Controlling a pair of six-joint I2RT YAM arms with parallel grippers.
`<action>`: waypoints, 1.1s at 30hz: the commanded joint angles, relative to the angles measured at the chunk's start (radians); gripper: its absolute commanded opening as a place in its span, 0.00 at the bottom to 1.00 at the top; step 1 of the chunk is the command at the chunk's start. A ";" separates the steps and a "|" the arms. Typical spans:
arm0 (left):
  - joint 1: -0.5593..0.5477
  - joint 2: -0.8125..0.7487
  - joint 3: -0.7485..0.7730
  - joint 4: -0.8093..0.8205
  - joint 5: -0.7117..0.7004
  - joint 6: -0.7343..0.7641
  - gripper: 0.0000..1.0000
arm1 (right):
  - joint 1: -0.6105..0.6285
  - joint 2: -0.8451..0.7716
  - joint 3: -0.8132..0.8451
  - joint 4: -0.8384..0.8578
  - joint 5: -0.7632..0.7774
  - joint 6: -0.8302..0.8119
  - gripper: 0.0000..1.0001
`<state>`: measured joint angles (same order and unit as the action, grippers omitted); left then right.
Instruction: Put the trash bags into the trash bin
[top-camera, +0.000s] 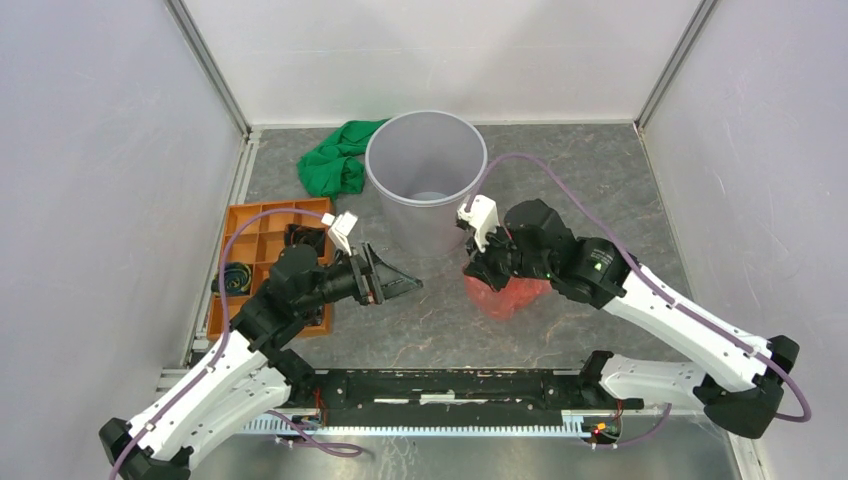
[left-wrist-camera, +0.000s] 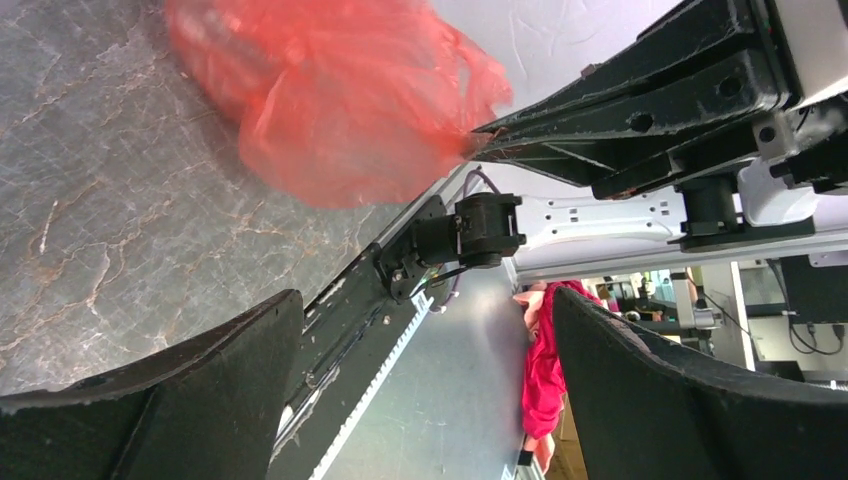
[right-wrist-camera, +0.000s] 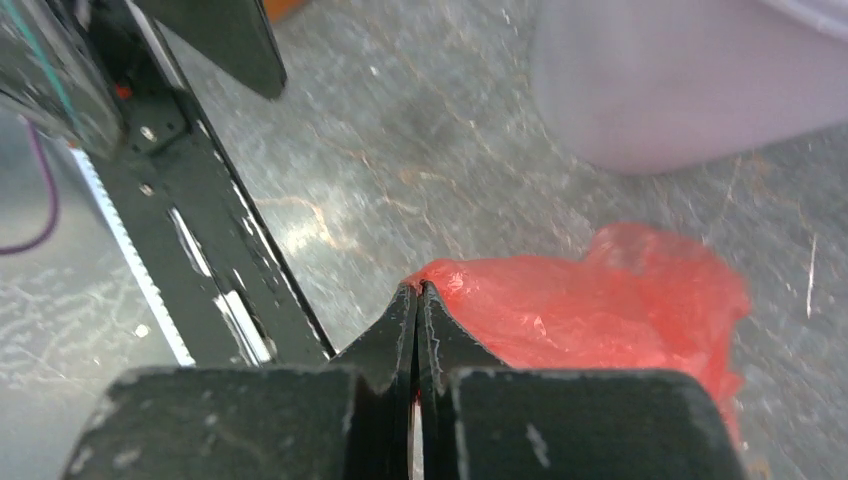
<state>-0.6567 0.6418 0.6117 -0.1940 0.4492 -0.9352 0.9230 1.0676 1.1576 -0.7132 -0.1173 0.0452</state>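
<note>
1 crumpled red bag (right-wrist-camera: 600, 310), pinched by right hand (right-wrist-camera: 416, 300); bin (top-camera: 420, 228) upright.

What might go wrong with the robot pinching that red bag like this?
The right fingers pinch only a thin edge of the glossy red bag, so it may slip out when lifted. The crumpled bag could drape over the rim of the grey bin instead of dropping in, or the arm could nudge it over.

Red bag (top-camera: 505, 293), light-grey bin (top-camera: 421, 226), green cloth (top-camera: 330, 166), orange tray (top-camera: 262, 208), grey-veined table (top-camera: 585, 180).
</note>
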 joint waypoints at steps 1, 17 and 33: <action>-0.001 -0.047 -0.020 0.054 -0.002 -0.071 1.00 | 0.000 -0.005 0.093 0.177 -0.103 0.033 0.01; -0.042 0.065 -0.131 0.234 0.030 -0.053 1.00 | 0.000 0.001 -0.083 0.495 -0.062 0.245 0.06; -0.072 0.252 0.170 -0.171 -0.223 0.367 0.19 | 0.001 -0.071 -0.052 0.376 -0.069 0.143 0.16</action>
<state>-0.7288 0.8970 0.7074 -0.2817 0.2588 -0.7563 0.9226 1.0290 1.0798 -0.2977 -0.1829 0.2562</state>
